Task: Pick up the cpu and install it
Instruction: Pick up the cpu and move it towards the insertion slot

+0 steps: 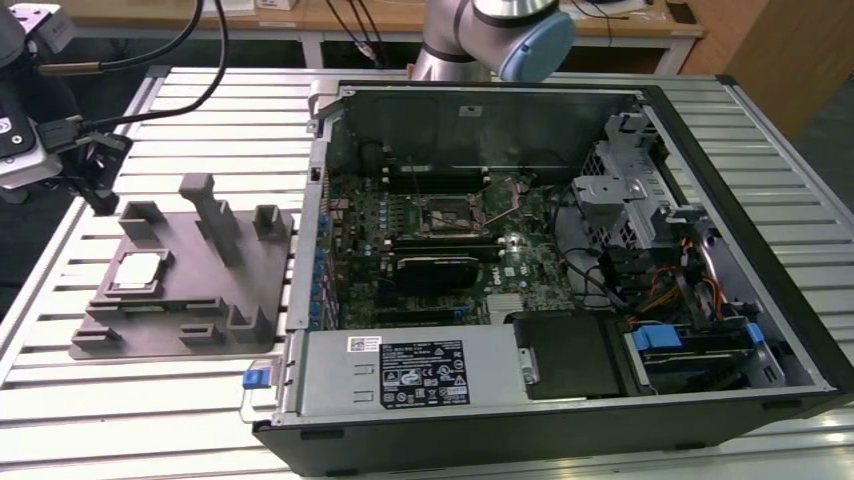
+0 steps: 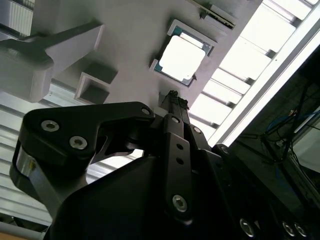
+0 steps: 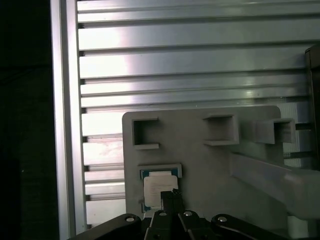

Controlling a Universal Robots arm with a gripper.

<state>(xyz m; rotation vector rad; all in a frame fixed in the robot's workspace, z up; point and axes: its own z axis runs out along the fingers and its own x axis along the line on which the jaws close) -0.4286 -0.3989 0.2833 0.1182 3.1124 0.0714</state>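
The cpu [image 1: 138,270] is a small square chip with a silvery-white top. It lies flat in a recess of the grey plastic tray [image 1: 200,310] at the exterior view's left, and shows in both wrist views [image 2: 181,57] [image 3: 159,187]. My gripper [image 1: 96,188] hangs above the table just beyond the tray's far left corner, apart from the chip. In both wrist views its fingertips [image 2: 173,96] [image 3: 171,193] meet in one point, shut on nothing. The motherboard's socket [image 1: 451,210] sits in the open computer case, its wire lever raised.
The open computer case [image 1: 747,300] fills the middle and right of the slatted metal table [image 1: 187,420]. Upright blocks [image 1: 214,215] rise from the tray near the chip. The arm's base [image 1: 501,35] stands behind the case. Cables [image 1: 160,95] trail from the wrist.
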